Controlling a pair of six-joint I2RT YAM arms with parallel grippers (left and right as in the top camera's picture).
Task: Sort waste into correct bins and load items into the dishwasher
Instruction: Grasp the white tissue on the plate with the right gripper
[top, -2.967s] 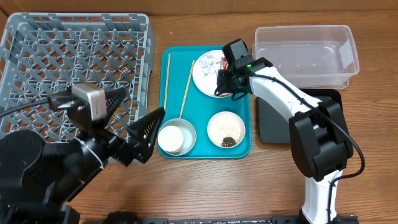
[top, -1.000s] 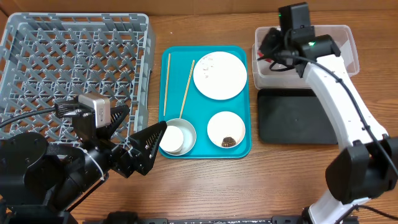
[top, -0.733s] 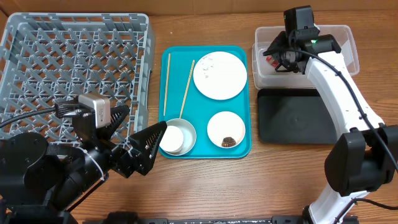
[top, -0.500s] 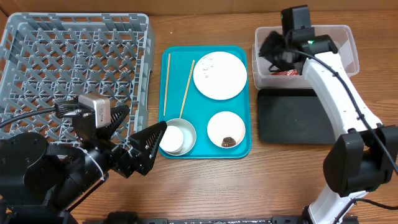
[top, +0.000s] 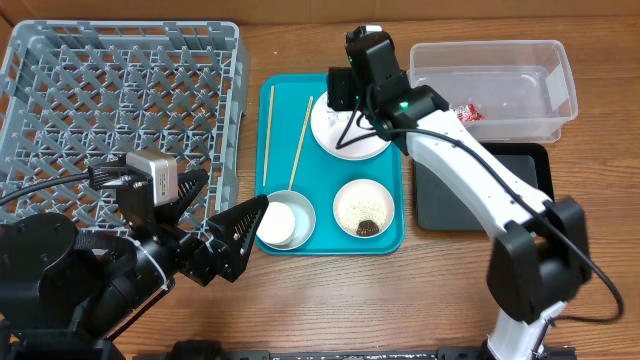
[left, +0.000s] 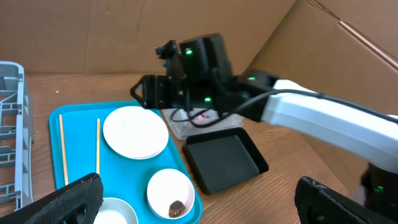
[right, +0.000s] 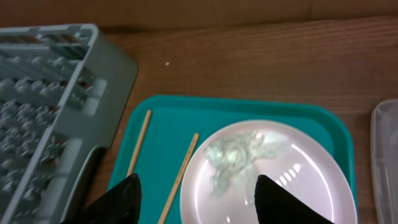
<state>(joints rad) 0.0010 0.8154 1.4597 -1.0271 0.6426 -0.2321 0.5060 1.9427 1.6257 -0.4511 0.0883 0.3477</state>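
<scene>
As we look down from overhead, the teal tray serves as our landmark. The right gripper hovers over the tray's far end, above the round white plate. On the tray's near end sit the small white bowl, with white grains and a brown lump inside, and the pale grey bowl holding the small white cup. Two wooden chopsticks lie lengthwise along the tray's picture-left side. The grey dish rack stands picture-left of the tray. The clear tub and the black tray stand picture-right of it, and the red wrapper lies inside the tub. The left gripper hangs at the tray's near picture-left corner, jaws spread wide and holding nothing.

From the left wrist, we see its own fingers far apart at the lower corners. Between them the teal tray carries the plate, the chopsticks and the bowl with the lump, and the right gripper hangs above the tray's far edge.

From the right wrist, we see its fingers parted and empty, well above the plate on the teal tray. A pale crumpled patch lies on the plate; we cannot tell what it is. The chopsticks lie beside the plate, on the tray's rack side.
</scene>
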